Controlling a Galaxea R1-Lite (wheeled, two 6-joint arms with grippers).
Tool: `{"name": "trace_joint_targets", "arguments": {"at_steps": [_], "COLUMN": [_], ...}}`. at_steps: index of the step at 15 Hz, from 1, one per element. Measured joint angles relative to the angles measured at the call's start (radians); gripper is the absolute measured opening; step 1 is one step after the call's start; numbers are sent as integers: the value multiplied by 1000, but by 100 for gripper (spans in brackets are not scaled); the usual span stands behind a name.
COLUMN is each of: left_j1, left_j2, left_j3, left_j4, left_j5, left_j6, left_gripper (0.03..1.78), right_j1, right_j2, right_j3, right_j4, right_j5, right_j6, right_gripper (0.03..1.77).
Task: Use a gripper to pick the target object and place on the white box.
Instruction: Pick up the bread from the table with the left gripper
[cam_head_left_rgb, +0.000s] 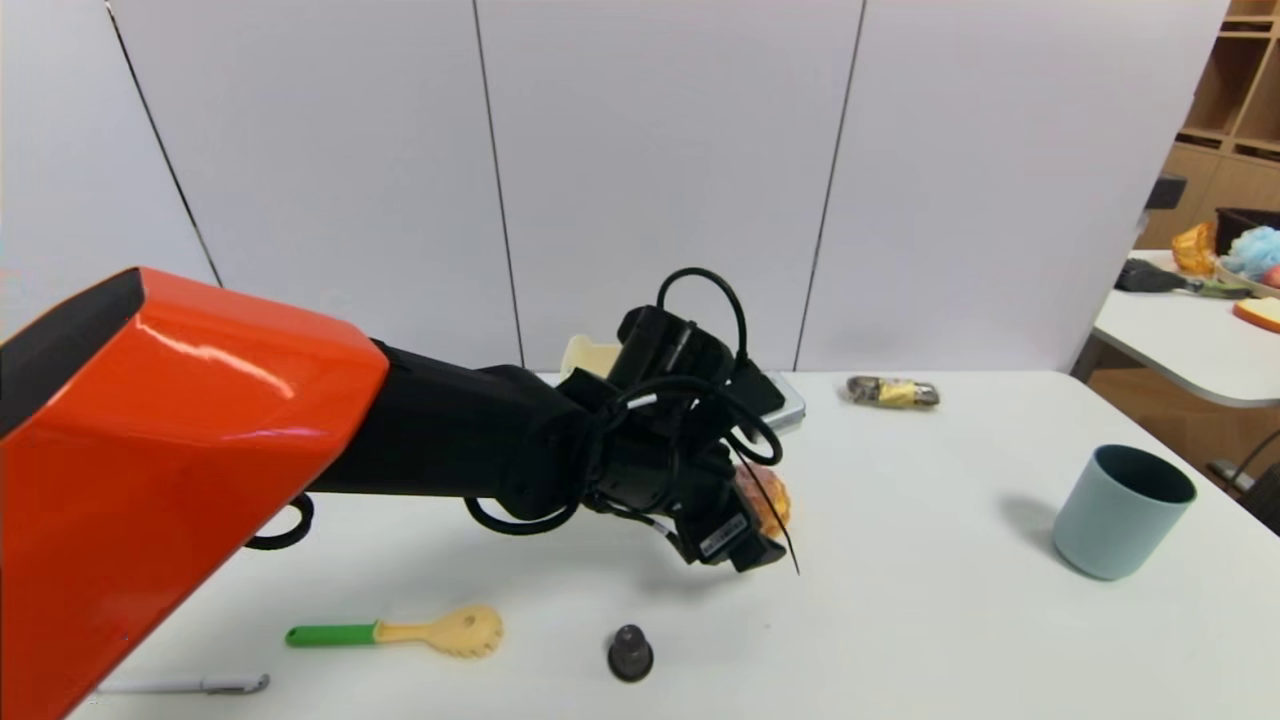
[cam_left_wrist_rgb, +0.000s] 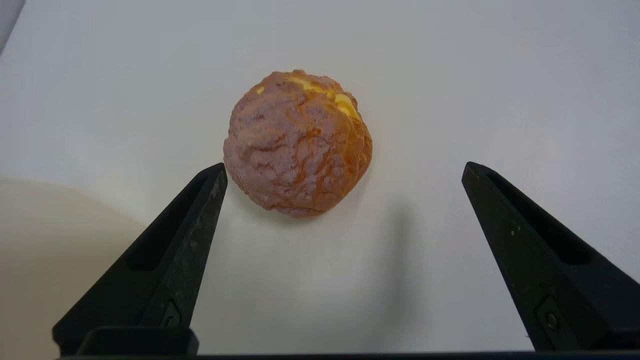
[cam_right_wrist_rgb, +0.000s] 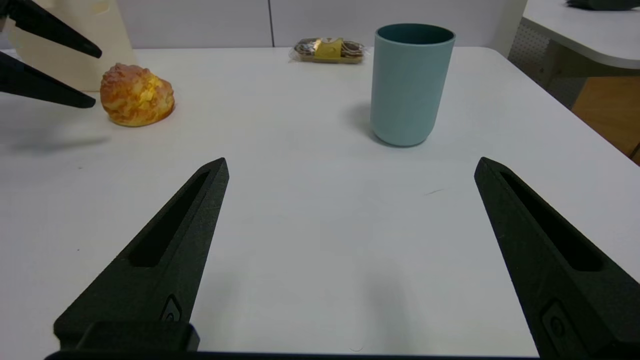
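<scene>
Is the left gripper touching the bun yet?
Apart. In the left wrist view the open left gripper has the bun ahead of its fingertips, with bare table between them.

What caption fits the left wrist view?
Open left gripper hovering just short of the cream puff on the white table.

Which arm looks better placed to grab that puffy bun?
The left. Its left gripper hangs open right over the bun, nearly straddling it. The right gripper is open too, but sits farther off, nearer the blue cup.
</scene>
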Motion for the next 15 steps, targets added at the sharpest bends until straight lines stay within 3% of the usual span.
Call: {"name": "trace_joint_targets", "arguments": {"at_steps": [9,15], "left_j1": [0,2], "left_j2": [121,163], "left_j3": [-29,-35], "left_j4": [-174,-197], "left_j5": [0,0], "left_j6": [-11,-14], "left_gripper": [169,169], "right_j1": [0,0], "right_j2": [0,0], "right_j3": [0,0], "right_j4": [0,0], "right_j5": [0,0], "right_j6": [0,0], "right_gripper": [170,170]}}
